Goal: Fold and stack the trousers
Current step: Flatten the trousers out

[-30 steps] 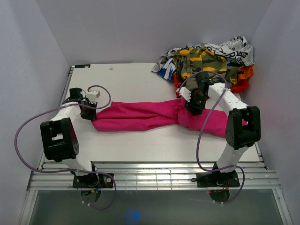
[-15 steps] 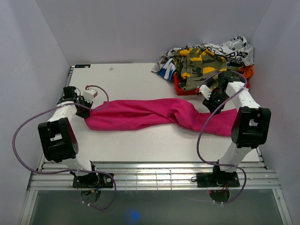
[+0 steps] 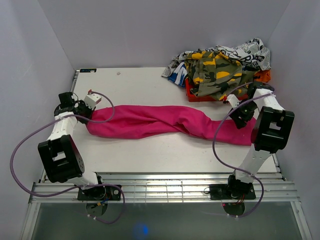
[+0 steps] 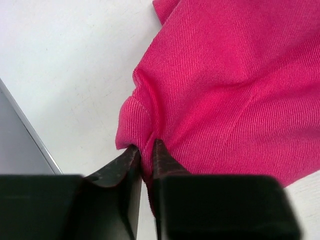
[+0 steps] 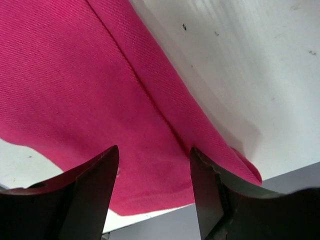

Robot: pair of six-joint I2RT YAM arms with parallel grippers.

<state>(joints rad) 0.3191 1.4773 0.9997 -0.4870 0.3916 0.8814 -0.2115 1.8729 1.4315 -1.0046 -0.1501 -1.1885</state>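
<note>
Pinching a small tuck of cloth right at the end hem, the left jaws are clamped on the long hot-pink soft fabric trousers (image 3: pixel 165 122), down by the left edge of the white table (image 3: pixel 140 85). The right jaws are spread apart over the other end of the pink cloth with nothing gripped, close to the right edge. The trousers lie stretched across the table from left edge to right edge, roughly midway between the near and far edges, with a twist bunched around the middle. A heap of camo and printed clothes (image 3: pixel 220 65) sits in the far right corner, near the pink end.

My read: this is the straighten-out step before any fold. To do it well, I'd have the right jaws bite both layers near the seam, go in low, then pull gently outward against the left grip so the twist relaxes. Watch that end, it looks close to slipping off the right edge.
</note>
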